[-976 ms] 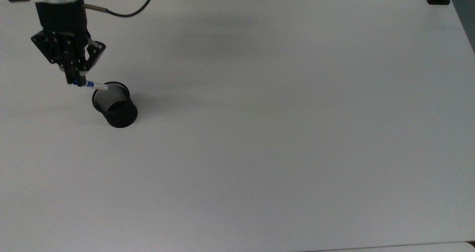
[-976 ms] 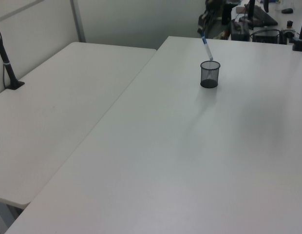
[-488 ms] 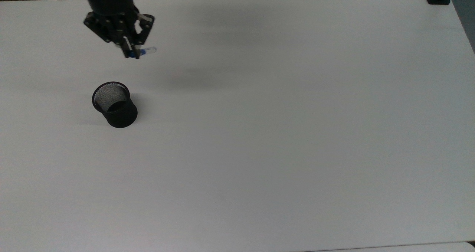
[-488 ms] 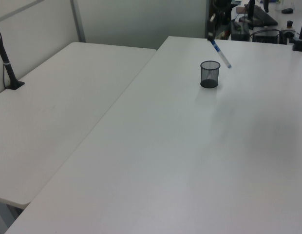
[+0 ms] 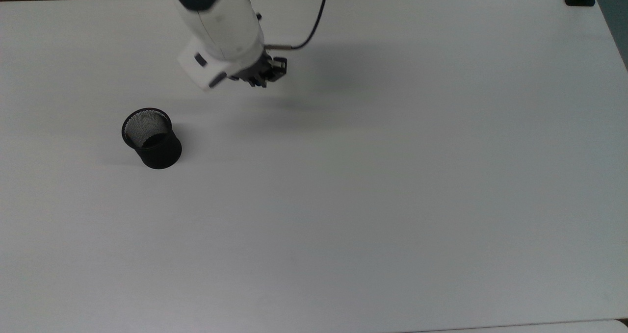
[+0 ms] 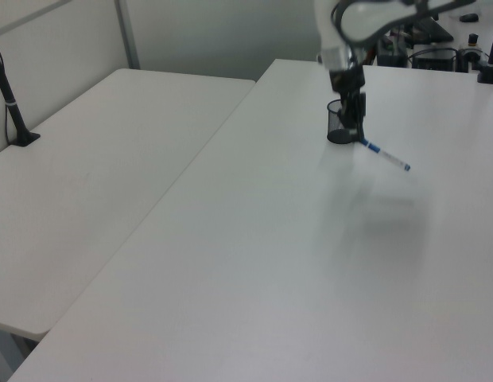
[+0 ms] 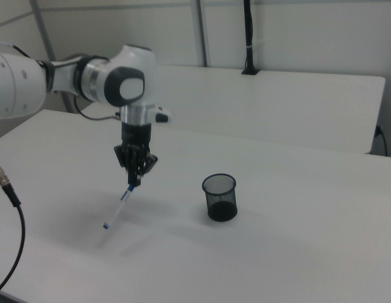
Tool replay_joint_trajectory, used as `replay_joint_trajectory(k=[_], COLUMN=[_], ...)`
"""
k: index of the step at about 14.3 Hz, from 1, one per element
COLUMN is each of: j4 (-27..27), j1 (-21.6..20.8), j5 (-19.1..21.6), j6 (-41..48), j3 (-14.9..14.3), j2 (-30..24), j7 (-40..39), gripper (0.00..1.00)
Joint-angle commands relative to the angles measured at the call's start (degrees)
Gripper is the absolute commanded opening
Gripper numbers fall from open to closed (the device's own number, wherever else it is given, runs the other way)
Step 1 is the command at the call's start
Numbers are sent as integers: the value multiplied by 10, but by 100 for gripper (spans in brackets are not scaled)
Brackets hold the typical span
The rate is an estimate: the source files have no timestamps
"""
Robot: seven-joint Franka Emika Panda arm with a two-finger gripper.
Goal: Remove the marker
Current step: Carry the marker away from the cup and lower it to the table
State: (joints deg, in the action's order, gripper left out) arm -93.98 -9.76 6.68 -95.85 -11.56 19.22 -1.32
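The gripper [image 7: 136, 180] is clamped on the blue-capped end of the marker [image 7: 119, 208]. The marker hangs out from the fingertips, tilted, its white barrel slanting down and away to the right view's lower left, the small blue tail end lowest and close above the table [image 7: 277, 252]. In the left view the marker [image 6: 384, 154] runs from the gripper [image 6: 359, 137] down toward the left view's right. From above, the white arm [image 5: 216, 24] covers most of the gripper [image 5: 262, 78], and I can't make out the marker there.

The black mesh cup [image 7: 220, 197] stands upright, well apart from the gripper, toward the right view's right.

Half a second ago the gripper held the marker nearer the table's far edge, up-left in the top view. It has since swung toward the top view's right, and the wrist has turned over. The cup [image 5: 151, 138] has not shifted.
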Motion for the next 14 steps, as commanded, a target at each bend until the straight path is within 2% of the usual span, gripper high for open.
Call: replay_joint_trajectory(k=[1, 5, 7, 8, 11, 12, 14], j4=[6, 6, 6, 5, 7, 7, 8], j1=[-8, -18, -21, -22, -22, -22, -25], j5=[10, 1, -5, -5, -4, -5, -5], j6=[6, -14, -16, -17, -18, -18, -15], j3=[-3, -4, -4, -4, -5, -5, -5], j2=[42, 85, 95, 100, 101, 101, 97], j7=[11, 10, 10, 10, 10, 10, 11], gripper=[17, 17, 20, 26, 29, 44, 65])
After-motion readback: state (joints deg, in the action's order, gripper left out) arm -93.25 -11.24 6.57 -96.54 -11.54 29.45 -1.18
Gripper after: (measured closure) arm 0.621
